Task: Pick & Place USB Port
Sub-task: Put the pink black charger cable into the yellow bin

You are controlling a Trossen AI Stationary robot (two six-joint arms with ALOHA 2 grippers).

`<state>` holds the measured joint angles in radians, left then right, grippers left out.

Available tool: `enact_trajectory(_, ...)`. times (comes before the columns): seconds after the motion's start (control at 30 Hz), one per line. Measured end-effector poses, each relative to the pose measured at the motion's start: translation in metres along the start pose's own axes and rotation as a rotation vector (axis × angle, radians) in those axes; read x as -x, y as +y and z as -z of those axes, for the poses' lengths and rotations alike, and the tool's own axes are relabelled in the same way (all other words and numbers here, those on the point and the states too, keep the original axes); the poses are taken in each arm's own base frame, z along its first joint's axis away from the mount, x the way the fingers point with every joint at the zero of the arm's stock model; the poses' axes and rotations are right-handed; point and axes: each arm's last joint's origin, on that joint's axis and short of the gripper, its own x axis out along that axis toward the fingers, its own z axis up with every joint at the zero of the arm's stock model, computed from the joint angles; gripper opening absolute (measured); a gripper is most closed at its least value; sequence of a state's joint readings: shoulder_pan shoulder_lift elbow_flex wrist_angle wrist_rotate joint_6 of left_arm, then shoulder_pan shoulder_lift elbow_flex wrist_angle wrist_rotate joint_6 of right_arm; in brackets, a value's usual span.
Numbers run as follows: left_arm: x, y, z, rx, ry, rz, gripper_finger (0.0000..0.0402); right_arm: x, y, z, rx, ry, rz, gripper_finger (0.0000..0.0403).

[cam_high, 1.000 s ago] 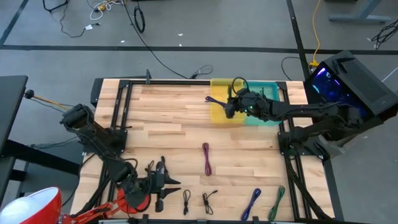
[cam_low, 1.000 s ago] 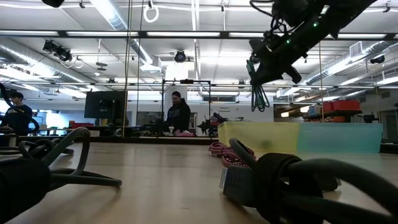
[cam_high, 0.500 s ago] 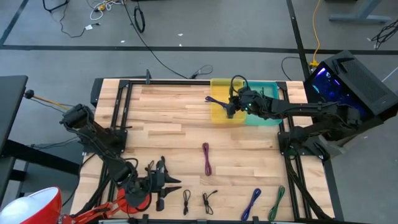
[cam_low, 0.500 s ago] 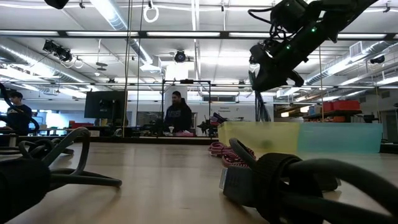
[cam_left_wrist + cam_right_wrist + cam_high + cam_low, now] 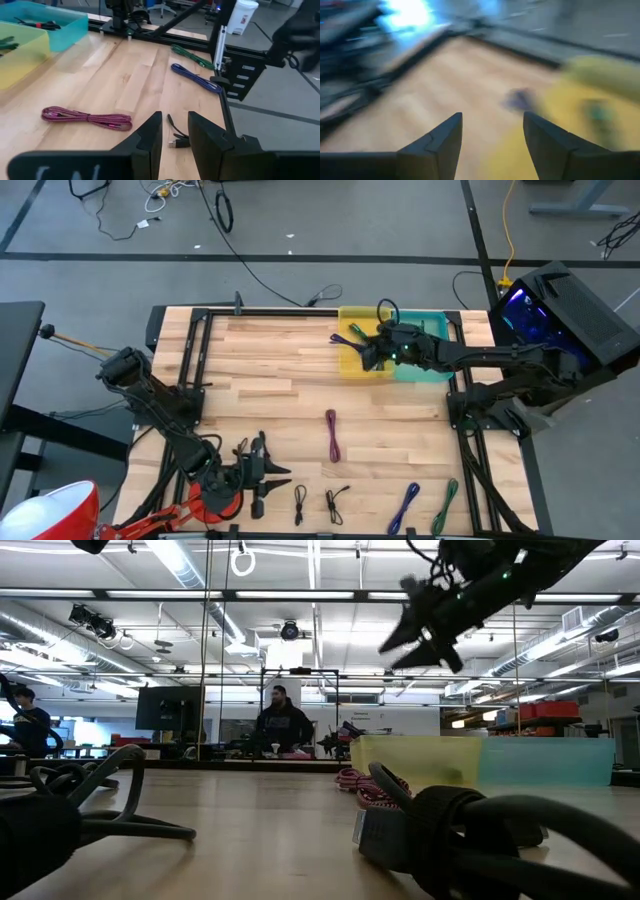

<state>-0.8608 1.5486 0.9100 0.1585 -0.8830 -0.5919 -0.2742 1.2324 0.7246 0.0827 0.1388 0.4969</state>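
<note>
At the table's [image 5: 270, 370] near left corner the left gripper [image 5: 262, 470] hangs well above the wood, its fingers [image 5: 150, 137] only a narrow gap apart and empty. In front of it a row of coiled cables lies along the near edge: two black ones [image 5: 300, 502], a blue one [image 5: 406, 505], a green one [image 5: 446, 502], and further in, near the middle, a maroon cable [image 5: 332, 434].

At the far edge sits the yellow bin [image 5: 352, 358], touching the teal bin [image 5: 432, 325] on its right. A green cable [image 5: 357, 332] lies in the yellow bin, and a purple coil [image 5: 340, 340] hangs over its left rim. The teal bin holds something dark and red, too small to make out.

The right gripper [image 5: 372, 352] hangs above the yellow bin, about half open, with nothing between its fingers [image 5: 432, 145].
</note>
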Motion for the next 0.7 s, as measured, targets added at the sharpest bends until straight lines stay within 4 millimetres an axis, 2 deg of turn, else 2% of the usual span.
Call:
enact_trajectory(0.13,-0.001,0.002,-0.001,0.020,-0.025,-0.040,0.0096,0.006,0.031,0.016,0.031,0.109,-0.238,0.0196)
enact_trajectory(0.33,-0.023,0.012,0.005,0.104,-0.007,-0.093,0.0096,0.031,0.084,0.052,0.178,0.174,-0.389,0.0179)
enact_trajectory(0.43,-0.041,0.023,0.007,0.030,0.083,-0.050,0.0096,0.048,0.108,0.068,0.273,0.136,-0.459,0.0172)
enact_trajectory(0.53,-0.057,0.035,0.004,-0.120,0.142,0.000,0.0096,0.067,0.128,0.080,0.333,0.081,-0.534,0.0168)
enact_trajectory(0.7,-0.083,0.057,0.002,-0.324,0.227,0.089,0.0096,0.092,0.149,0.091,0.375,0.000,-0.628,0.0164)
